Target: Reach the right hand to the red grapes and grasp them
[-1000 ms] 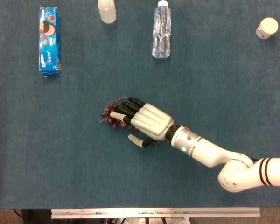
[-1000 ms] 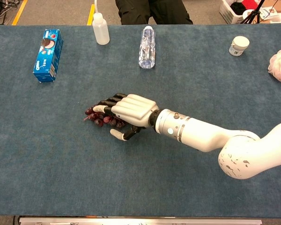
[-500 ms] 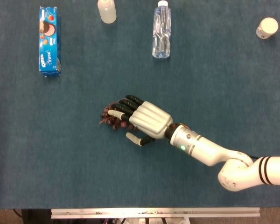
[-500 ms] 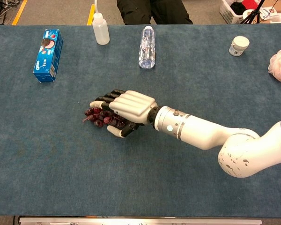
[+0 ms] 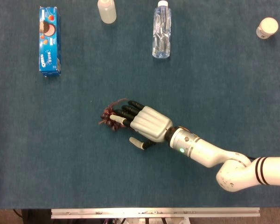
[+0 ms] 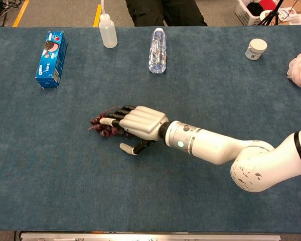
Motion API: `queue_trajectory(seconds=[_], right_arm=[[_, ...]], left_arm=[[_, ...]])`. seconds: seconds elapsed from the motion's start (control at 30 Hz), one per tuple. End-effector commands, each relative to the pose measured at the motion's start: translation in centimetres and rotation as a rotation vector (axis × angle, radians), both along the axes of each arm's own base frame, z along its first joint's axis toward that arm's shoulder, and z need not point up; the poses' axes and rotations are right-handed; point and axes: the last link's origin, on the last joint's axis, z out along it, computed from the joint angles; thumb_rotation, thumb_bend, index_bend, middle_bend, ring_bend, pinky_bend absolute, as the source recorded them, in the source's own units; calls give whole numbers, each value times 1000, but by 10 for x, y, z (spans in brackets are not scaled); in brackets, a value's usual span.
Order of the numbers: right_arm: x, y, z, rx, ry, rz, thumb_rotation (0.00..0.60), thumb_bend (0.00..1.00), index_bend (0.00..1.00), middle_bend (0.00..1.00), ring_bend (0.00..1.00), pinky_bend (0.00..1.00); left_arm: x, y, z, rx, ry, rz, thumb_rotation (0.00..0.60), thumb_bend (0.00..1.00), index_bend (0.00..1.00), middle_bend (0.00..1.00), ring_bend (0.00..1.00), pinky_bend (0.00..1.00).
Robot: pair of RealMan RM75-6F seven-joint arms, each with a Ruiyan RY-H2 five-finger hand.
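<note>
The right hand (image 5: pixel 144 122) had got to the red grapes (image 5: pixel 109 116), which lay near the middle of the blue table (image 5: pixel 60 154). Its fingers (image 5: pixel 126 112) lay curled over the bunch, but the thumb (image 5: pixel 136 142) stuck out to the near side, off the grapes. The reach looked done; the grip did not look closed yet.

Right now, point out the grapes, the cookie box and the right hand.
grapes (image 5: pixel 108 116), head view, exposed left end of the bunch.
cookie box (image 5: pixel 49 40), head view, middle of its top face.
right hand (image 6: pixel 139 122), chest view, back of the hand.
</note>
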Motion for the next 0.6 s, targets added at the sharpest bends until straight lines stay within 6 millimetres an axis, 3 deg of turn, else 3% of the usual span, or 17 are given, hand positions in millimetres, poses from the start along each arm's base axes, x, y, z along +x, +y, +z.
queue_trajectory(seconds=[0.03,0.27,0.6], right_arm=[[2,-1,2,-6,-15,-5,361,475,0,58,0,0],[12,-6,23,-28,-89,-16,363,475,0,58,0,0],[5,0,7,3,-16,-4,362,475,0,58,0,0]], left_arm=[[0,1,0,-3,0,1,600,260,303,334,228,189],[2,4,-2,-10,0,-3,600,260,303,334,228,189],[0,1,-1,-6,-1,3,600,260,304,334,227,189]])
